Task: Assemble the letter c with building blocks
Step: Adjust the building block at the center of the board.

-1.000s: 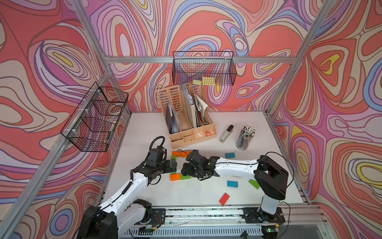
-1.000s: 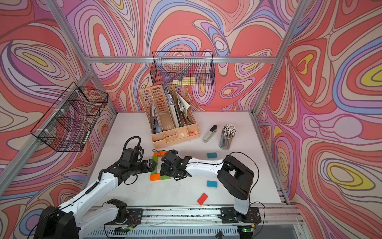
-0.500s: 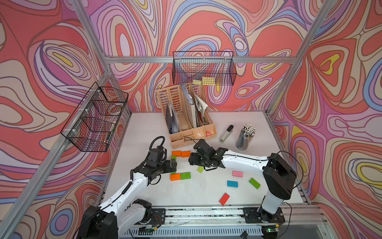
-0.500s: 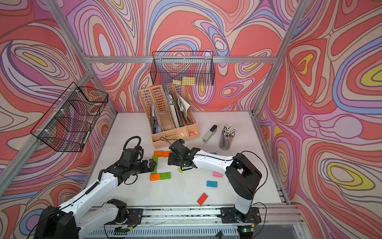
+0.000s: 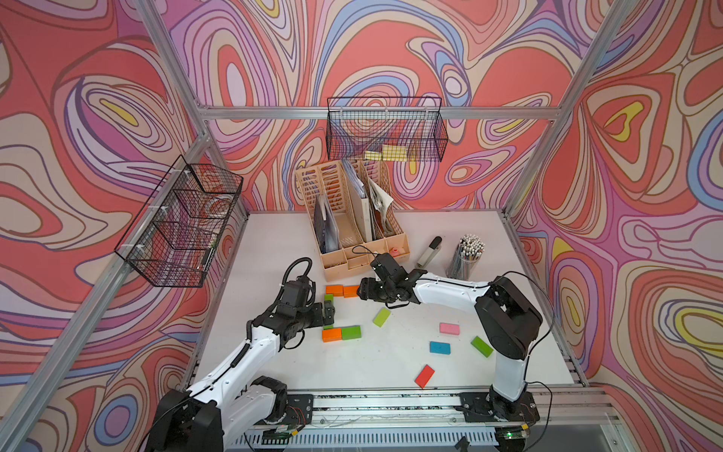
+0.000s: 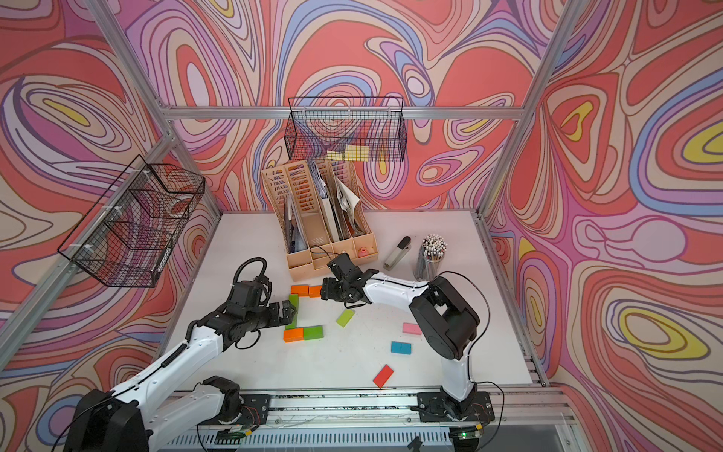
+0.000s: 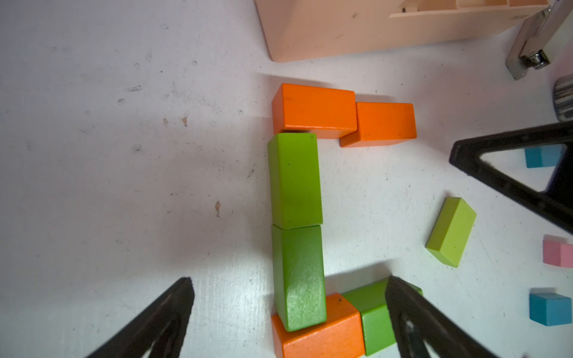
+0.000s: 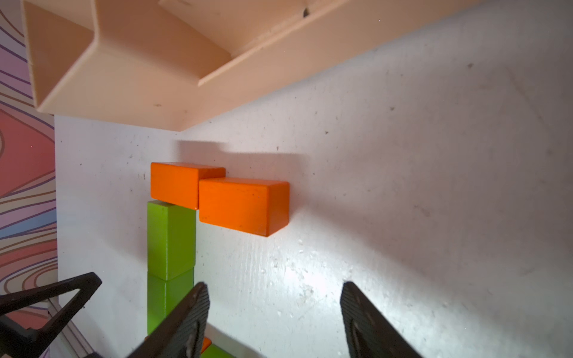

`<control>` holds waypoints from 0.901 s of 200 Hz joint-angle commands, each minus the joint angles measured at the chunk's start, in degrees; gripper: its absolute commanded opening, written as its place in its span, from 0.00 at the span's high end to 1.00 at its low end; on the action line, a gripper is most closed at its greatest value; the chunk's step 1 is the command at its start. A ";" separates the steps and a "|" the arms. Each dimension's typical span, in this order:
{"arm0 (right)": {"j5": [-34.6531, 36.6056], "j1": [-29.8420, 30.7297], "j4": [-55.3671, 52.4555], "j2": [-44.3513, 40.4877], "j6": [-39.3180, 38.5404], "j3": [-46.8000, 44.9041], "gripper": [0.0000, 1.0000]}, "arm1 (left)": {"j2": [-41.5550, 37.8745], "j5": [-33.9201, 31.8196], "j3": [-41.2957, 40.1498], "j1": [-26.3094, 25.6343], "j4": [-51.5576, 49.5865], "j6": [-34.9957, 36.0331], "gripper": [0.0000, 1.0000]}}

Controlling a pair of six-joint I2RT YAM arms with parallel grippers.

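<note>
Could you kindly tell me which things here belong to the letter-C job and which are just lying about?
Job: orange blocks, green blocks, pink block, blue blocks, red block.
Lying about: desk organiser, stapler, pencil cup, sticky notes, wire baskets.

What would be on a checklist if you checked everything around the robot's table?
Surface: white table, lightly scuffed.
Job's things: six blocks form a C: orange pair at the far end, green spine, orange-and-green near row. Loose: light green block, pink block, blue block, green block, red block.
Clutter: file organiser, stapler, pencil cup.
Grippers: left tool open at the green spine; right tool open, empty, beside the orange pair.
Cables: black cable loop above left wrist; black cable beside right arm.
Surroundings: swirly walls; side wire basket; back wire basket holding sticky notes.
</note>
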 commanded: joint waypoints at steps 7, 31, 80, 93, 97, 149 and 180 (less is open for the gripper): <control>-3.77 -0.43 2.31 2.78 -2.29 3.46 0.31 | -0.50 -0.06 0.26 -0.27 -0.26 -0.26 0.01; -5.14 -0.40 3.02 4.25 -2.19 4.60 0.33 | -0.45 -0.02 0.26 -0.21 -0.18 -0.22 0.01; -6.11 -0.55 2.85 5.97 -1.61 5.86 0.35 | -0.49 -0.18 0.35 -0.25 -0.27 -0.20 0.01; -6.36 -0.56 3.13 6.25 -1.41 5.87 0.35 | -0.49 -0.10 0.35 -0.27 -0.27 -0.16 0.01; -6.45 -0.59 3.26 6.26 -1.33 5.89 0.35 | -0.49 -0.07 0.35 -0.20 -0.27 -0.24 0.01; -7.15 -0.55 4.43 6.90 -1.12 5.94 0.34 | -0.75 -0.03 0.30 -0.20 -0.42 -0.25 0.01; -7.31 -0.78 4.85 7.03 -1.41 5.80 0.34 | -0.76 -0.06 0.30 -0.21 -0.38 -0.21 0.01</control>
